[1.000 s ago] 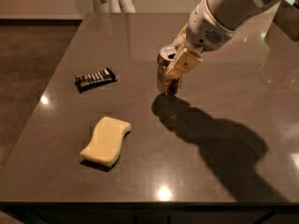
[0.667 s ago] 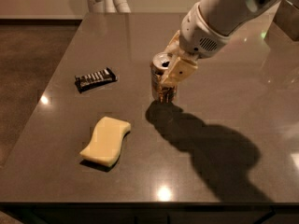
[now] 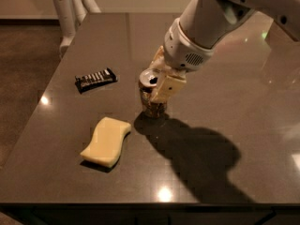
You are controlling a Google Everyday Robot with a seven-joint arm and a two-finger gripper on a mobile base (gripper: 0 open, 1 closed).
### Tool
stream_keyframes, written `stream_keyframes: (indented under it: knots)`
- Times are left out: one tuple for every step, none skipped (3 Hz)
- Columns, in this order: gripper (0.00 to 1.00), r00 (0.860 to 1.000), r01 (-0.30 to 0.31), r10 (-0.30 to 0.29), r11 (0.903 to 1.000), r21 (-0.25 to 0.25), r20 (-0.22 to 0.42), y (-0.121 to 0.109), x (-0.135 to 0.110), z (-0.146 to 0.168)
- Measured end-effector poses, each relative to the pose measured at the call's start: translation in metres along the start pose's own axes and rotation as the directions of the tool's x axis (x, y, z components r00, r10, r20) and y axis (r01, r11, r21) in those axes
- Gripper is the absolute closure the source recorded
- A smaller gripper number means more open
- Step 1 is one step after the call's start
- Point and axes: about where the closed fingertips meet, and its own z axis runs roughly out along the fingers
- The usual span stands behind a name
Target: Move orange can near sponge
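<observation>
Orange-gold metal shows only low on the orange can (image 3: 152, 108), because my tool (image 3: 159, 82) is clamped across its upper half. One pale finger (image 3: 168, 86) lies flat down the near side and its partner is hidden behind the silver top. I read that as a firm side grip, chosen to carry the can upright. The can stands vertical near the middle of the bench (image 3: 243, 111). Its base is on the surface or barely off it, and I cannot tell which, since the shadow meets it directly.

The arm (image 3: 206, 27) reaches in from about 1 o'clock, so the path toward 8 o'clock is open. That is where the sponge (image 3: 107, 140) lies flat, near the can but clearly apart from it. A black snack wrapper (image 3: 95, 79) sits at roughly 10 o'clock from the can, off that line, so I judge it no obstacle.

The task looks well advanced. What remains is a short slide toward 8 o'clock, stopping short of the foam, then a level release so the can does not tip.
</observation>
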Motion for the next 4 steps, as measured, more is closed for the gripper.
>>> stream_keyframes:
  knots:
    - [0.85, 0.999, 0.05, -0.05, 0.9965, -0.066, 0.005, 0.008, -0.013, 0.008]
    - [0.61, 0.996, 0.086, -0.086, 0.9869, -0.137, 0.006, 0.016, -0.026, 0.015]
    - [0.38, 0.994, 0.108, -0.105, 0.9724, -0.207, 0.026, 0.022, -0.036, 0.024]
    - [0.14, 0.994, 0.11, -0.107, 0.9729, -0.203, 0.028, 0.022, -0.037, 0.024]
